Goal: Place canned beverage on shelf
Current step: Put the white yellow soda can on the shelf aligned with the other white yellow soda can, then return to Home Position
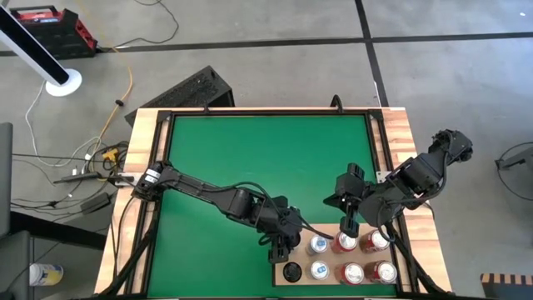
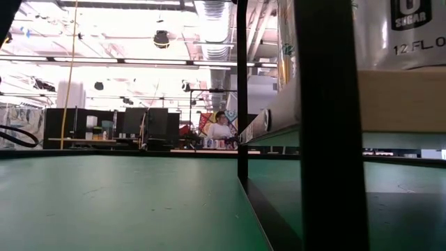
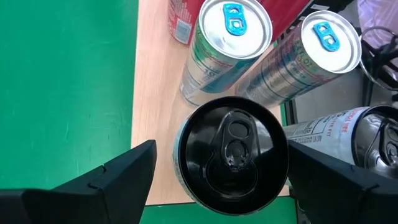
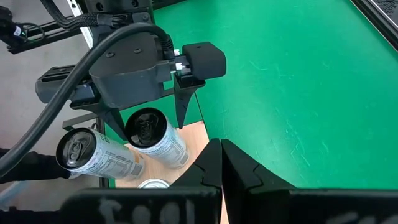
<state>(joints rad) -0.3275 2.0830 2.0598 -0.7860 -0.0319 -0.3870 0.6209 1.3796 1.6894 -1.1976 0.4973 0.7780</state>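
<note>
The black-topped can is standing upright at the lower centre of the left wrist view, on the pale wood shelf, close to the shelf's edge where it is meeting the green mat. The left claw is sitting around this can with its two dark fingers spread apart, one on each side, and gaps are showing between the fingers and the can's wall, so the can is not being squeezed. In the high view the same can is mostly hidden at the lower middle of the frame, at the left end of the shelf, with the left claw just above it. To its right, more cans are standing in two rows on the shelf: silver cans with blue tabs and red cans. In the left wrist view two blue-tabbed cans are rising beyond the black-topped one, toward the upper right. The right claw is hanging over the back row of cans in the lower right of the high view, its fingers pressed together and holding nothing. The green mat is covering most of the table.
</note>
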